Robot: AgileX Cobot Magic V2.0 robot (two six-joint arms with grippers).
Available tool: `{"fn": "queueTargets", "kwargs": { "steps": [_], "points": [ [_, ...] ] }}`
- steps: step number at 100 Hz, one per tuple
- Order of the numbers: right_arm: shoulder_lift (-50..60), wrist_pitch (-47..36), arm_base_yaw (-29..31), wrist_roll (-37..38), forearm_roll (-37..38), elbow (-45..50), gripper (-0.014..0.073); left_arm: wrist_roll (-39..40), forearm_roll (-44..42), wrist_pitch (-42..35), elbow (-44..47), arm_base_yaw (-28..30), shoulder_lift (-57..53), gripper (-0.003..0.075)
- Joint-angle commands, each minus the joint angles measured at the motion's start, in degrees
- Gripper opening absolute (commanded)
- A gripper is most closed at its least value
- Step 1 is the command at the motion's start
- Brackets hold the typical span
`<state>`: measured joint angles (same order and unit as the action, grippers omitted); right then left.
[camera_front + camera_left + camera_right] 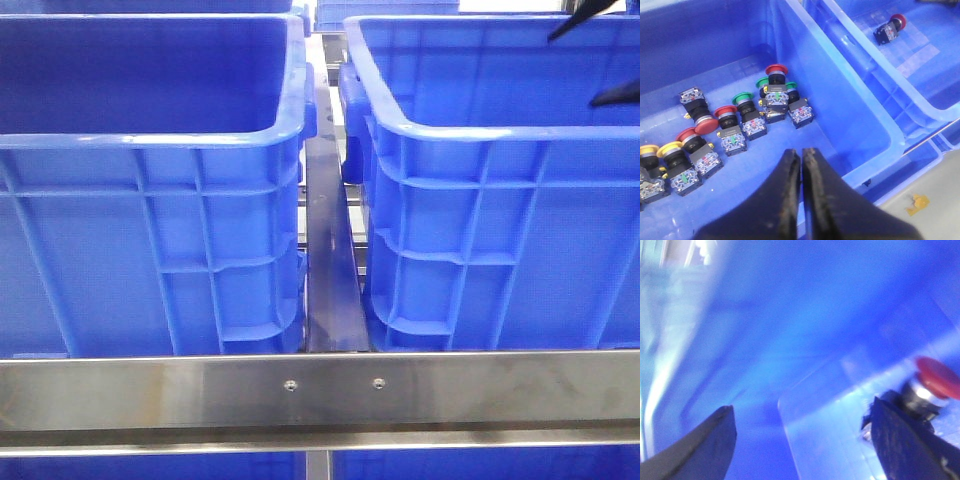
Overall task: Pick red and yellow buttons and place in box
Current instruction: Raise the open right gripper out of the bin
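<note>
Several push buttons lie in the left blue bin [840,100]: red caps [775,69] [725,112], yellow caps [670,148] and green caps [742,96]. My left gripper [801,151] hangs shut and empty above that bin's floor, on the near side of the buttons. The right blue box [920,70] holds one red button [891,26]. My right gripper [802,407] is open high inside that box, and the red button [940,376] lies below one finger [900,435], outside the jaws. In the front view only the right gripper's fingers [615,95] show over the right box [480,130].
A steel bar [320,390] crosses the front of both bins. A dark strip [330,260] fills the narrow gap between the bins. The high wall of the left bin [150,135] hides its contents from the front view. A small yellow scrap [916,204] lies outside the bins.
</note>
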<state>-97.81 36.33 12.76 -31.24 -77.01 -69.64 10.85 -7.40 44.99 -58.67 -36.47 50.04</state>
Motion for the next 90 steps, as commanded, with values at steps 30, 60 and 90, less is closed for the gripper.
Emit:
{"fn": "queueTargets", "kwargs": {
  "steps": [30, 60, 90],
  "points": [
    [18.4, -2.4, -5.9, -2.1, 18.6, -1.1, 0.0582, 0.0, 0.1, -4.3, -1.6, -0.5, -0.6, -0.0019],
    [31.2, -6.6, -10.7, -2.1, 29.6, 2.8, 0.0582, 0.0, 0.1, -4.3, -1.6, -0.5, -0.6, -0.0019],
    [47.2, -11.4, -10.7, -2.1, 36.1, 16.9, 0.0582, 0.0, 0.1, -4.3, -1.6, -0.5, -0.6, -0.0019]
  ]
}}
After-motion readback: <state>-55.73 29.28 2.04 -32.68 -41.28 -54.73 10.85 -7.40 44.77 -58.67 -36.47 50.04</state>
